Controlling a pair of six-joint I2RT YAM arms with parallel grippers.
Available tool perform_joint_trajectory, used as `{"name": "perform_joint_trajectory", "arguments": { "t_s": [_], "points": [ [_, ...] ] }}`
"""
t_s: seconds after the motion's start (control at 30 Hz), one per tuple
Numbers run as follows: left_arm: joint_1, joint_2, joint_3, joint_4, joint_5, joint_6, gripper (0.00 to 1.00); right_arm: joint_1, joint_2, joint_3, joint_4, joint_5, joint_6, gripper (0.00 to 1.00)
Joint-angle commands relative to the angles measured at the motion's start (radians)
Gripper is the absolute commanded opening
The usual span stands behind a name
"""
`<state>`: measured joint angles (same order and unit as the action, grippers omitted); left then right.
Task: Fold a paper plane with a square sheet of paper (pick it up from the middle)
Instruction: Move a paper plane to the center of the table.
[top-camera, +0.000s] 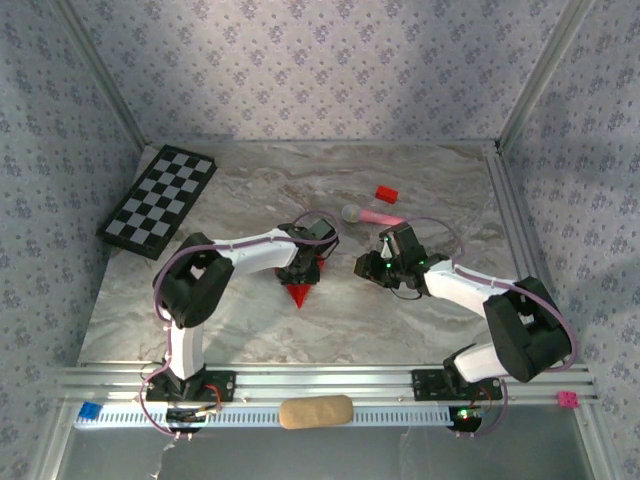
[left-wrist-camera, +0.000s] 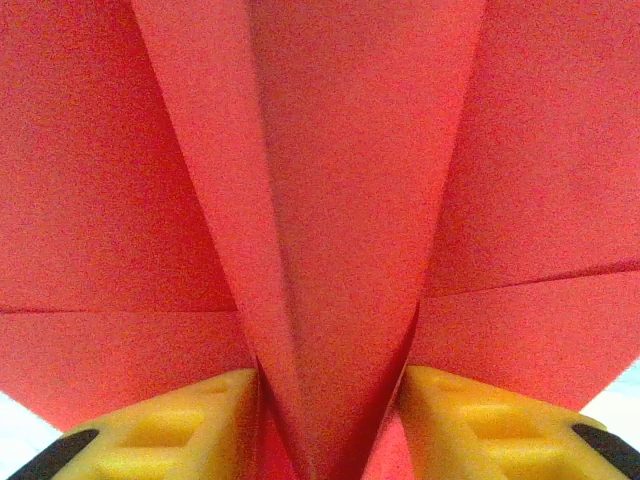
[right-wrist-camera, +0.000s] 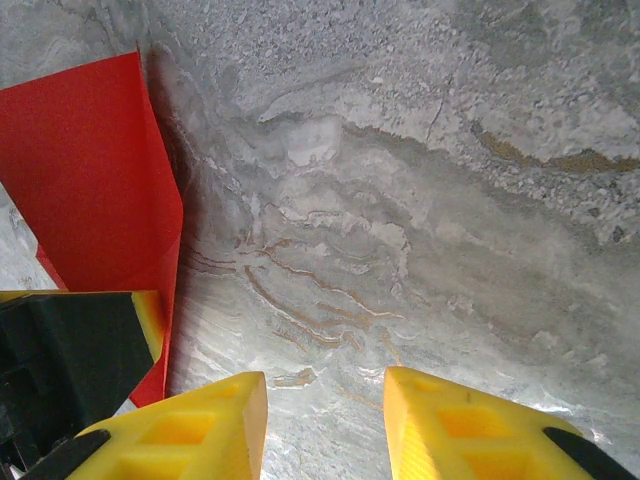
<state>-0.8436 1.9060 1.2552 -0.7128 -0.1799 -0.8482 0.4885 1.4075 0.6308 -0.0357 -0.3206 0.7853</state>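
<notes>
The paper plane (top-camera: 298, 294) is a folded red dart lying mid-table, its sharp tip pointing toward the near edge. My left gripper (top-camera: 300, 272) stands right over it. In the left wrist view the plane's centre fold (left-wrist-camera: 340, 250) rises as a wedge between the yellow fingers (left-wrist-camera: 190, 425); my left gripper (left-wrist-camera: 330, 425) is open, with the jaws apart on either side of the wedge. My right gripper (top-camera: 367, 267) hovers just right of the plane. It is open (right-wrist-camera: 325, 425) over bare marble, with a red flap of the plane (right-wrist-camera: 95, 170) at its left.
A checkerboard (top-camera: 158, 200) lies at the back left. A small red block (top-camera: 386, 194) and a pink stick with a grey head (top-camera: 375, 215) sit behind the right gripper. A tan pad (top-camera: 315, 411) rests on the front rail.
</notes>
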Motion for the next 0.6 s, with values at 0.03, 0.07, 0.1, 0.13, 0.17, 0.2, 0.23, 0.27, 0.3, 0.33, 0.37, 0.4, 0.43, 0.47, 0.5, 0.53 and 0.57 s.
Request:
{"name": "perform_joint_trajectory", "arguments": {
  "t_s": [0.03, 0.07, 0.1, 0.13, 0.17, 0.2, 0.23, 0.27, 0.3, 0.33, 0.37, 0.4, 0.43, 0.47, 0.5, 0.53, 0.57],
  "points": [
    [0.001, -0.039, 0.029, -0.021, -0.006, -0.017, 0.44, -0.005, -0.031, 0.004, -0.032, 0.007, -0.018, 0.37],
    [0.001, -0.049, 0.029, -0.020, -0.008, -0.019, 0.44, -0.005, -0.032, 0.007, -0.037, 0.008, -0.019, 0.37],
    [0.001, -0.057, 0.029, -0.017, -0.011, -0.018, 0.44, -0.004, -0.034, 0.007, -0.040, 0.009, -0.021, 0.37],
    [0.001, -0.063, 0.029, -0.017, -0.017, -0.021, 0.45, -0.005, -0.035, 0.007, -0.041, 0.010, -0.020, 0.37],
    [0.001, -0.066, 0.030, -0.022, -0.022, -0.021, 0.46, -0.005, -0.039, 0.008, -0.043, 0.012, -0.020, 0.37],
    [0.002, -0.068, 0.032, -0.026, -0.024, -0.021, 0.46, -0.005, -0.039, 0.009, -0.044, 0.011, -0.021, 0.37],
    [0.003, -0.069, 0.033, -0.029, -0.024, -0.020, 0.46, -0.004, -0.041, 0.009, -0.045, 0.013, -0.021, 0.37],
    [0.003, -0.072, 0.032, -0.028, -0.022, -0.022, 0.46, -0.005, -0.043, 0.010, -0.046, 0.014, -0.021, 0.37],
    [0.002, -0.074, 0.030, -0.027, -0.020, -0.022, 0.47, -0.005, -0.044, 0.009, -0.047, 0.015, -0.020, 0.37],
    [0.002, -0.077, 0.032, -0.027, -0.018, -0.022, 0.47, -0.004, -0.045, 0.009, -0.049, 0.016, -0.020, 0.37],
    [0.003, -0.080, 0.031, -0.028, -0.019, -0.022, 0.47, -0.005, -0.045, 0.010, -0.050, 0.017, -0.021, 0.37],
    [0.001, -0.084, 0.032, -0.029, -0.018, -0.022, 0.47, -0.005, -0.047, 0.010, -0.050, 0.017, -0.022, 0.37],
    [0.002, -0.089, 0.033, -0.030, -0.020, -0.022, 0.47, -0.004, -0.048, 0.010, -0.052, 0.017, -0.022, 0.37],
    [0.002, -0.096, 0.036, -0.032, -0.021, -0.022, 0.48, -0.004, -0.050, 0.010, -0.056, 0.018, -0.023, 0.37],
    [0.001, -0.103, 0.036, -0.032, -0.021, -0.021, 0.48, -0.005, -0.051, 0.011, -0.056, 0.020, -0.024, 0.37],
    [0.001, -0.113, 0.039, -0.034, -0.022, -0.020, 0.48, -0.006, -0.056, 0.013, -0.062, 0.023, -0.026, 0.37],
    [0.001, -0.126, 0.041, -0.037, -0.025, -0.018, 0.48, -0.007, -0.060, 0.013, -0.070, 0.032, -0.031, 0.37]
  ]
}}
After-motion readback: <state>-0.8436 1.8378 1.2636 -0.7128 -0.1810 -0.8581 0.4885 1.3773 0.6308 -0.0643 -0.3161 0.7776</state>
